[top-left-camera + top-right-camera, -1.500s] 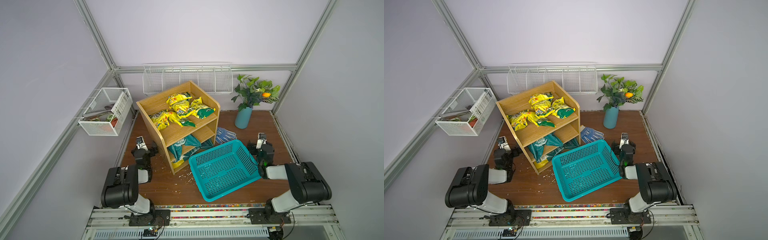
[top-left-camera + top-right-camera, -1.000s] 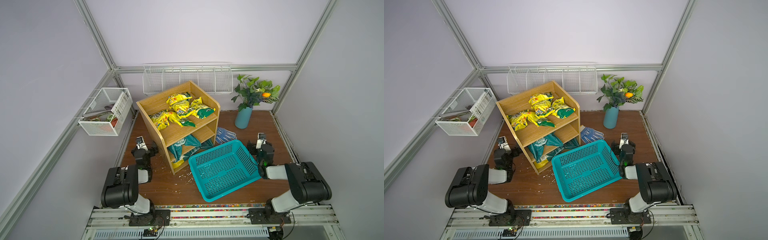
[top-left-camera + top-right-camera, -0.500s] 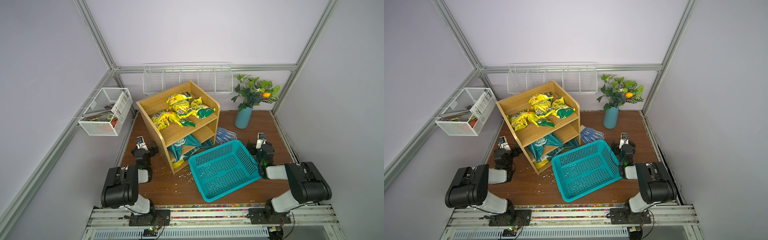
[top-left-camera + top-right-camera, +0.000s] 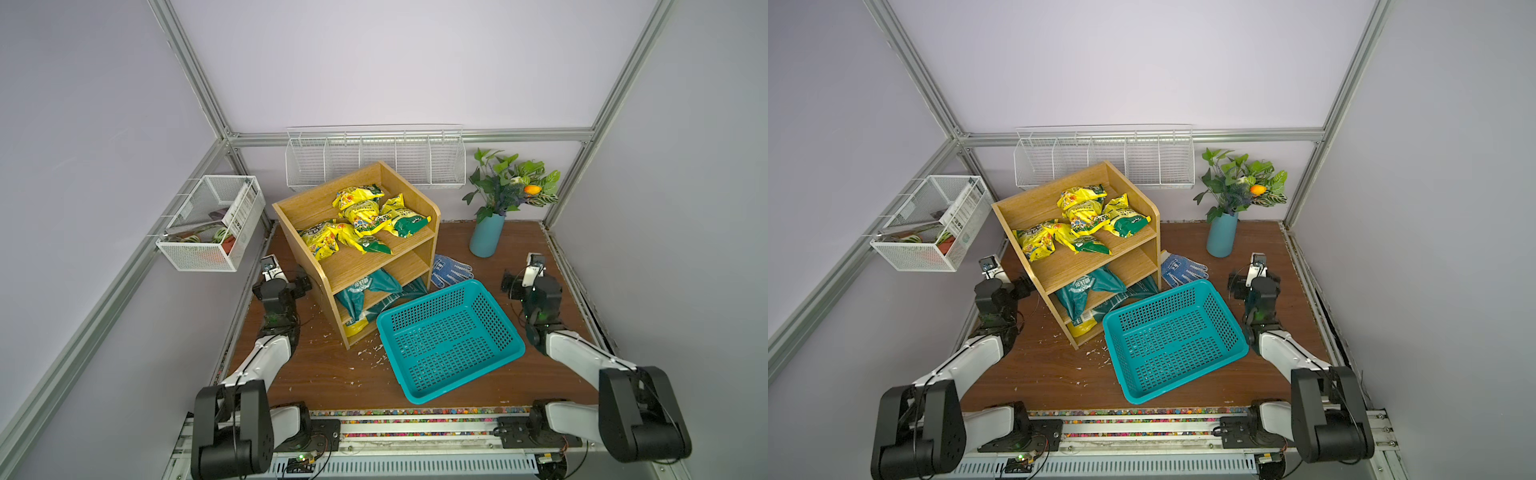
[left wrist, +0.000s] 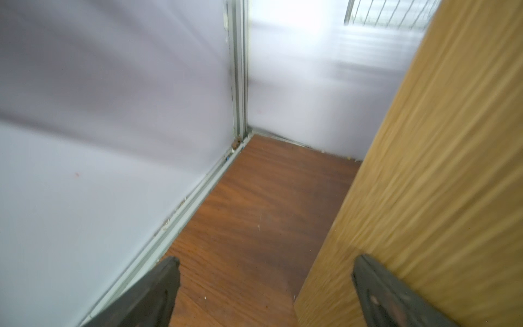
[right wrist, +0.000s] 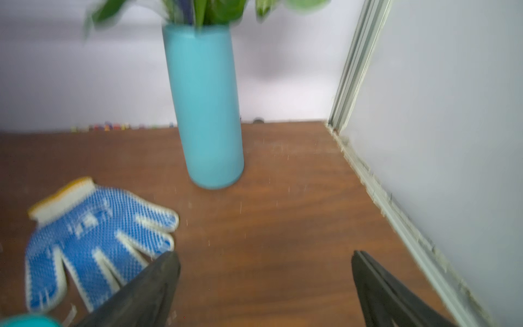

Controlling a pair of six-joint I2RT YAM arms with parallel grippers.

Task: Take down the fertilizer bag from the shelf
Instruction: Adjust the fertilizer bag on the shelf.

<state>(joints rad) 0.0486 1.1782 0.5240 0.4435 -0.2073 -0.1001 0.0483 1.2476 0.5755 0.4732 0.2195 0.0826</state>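
**Yellow fertilizer bags [image 4: 357, 216] on the top tier, both grippers open and empty**

Yellow fertilizer bags [image 4: 1077, 216] lie in a loose heap on the top tier of the wooden shelf [image 4: 357, 261], seen in both top views. Green bags [image 4: 365, 291] fill the lower tiers of the shelf [image 4: 1084, 266].

The left gripper [image 4: 305, 284] sits low beside the shelf's outer side panel, well below the yellow bags. In its wrist view the left gripper [image 5: 266, 259] has its jaws spread wide with nothing between them, and one finger is just in front of the panel.

A teal basket [image 4: 449, 345] lies on the brown table [image 4: 332, 374], touching the shelf's front. Beyond it, well apart from the bags, is the right gripper [image 4: 509, 286]. The right gripper [image 6: 264, 254] is also wide open and empty, over bare table near a blue glove [image 6: 93, 235] and a teal vase [image 6: 205, 107].
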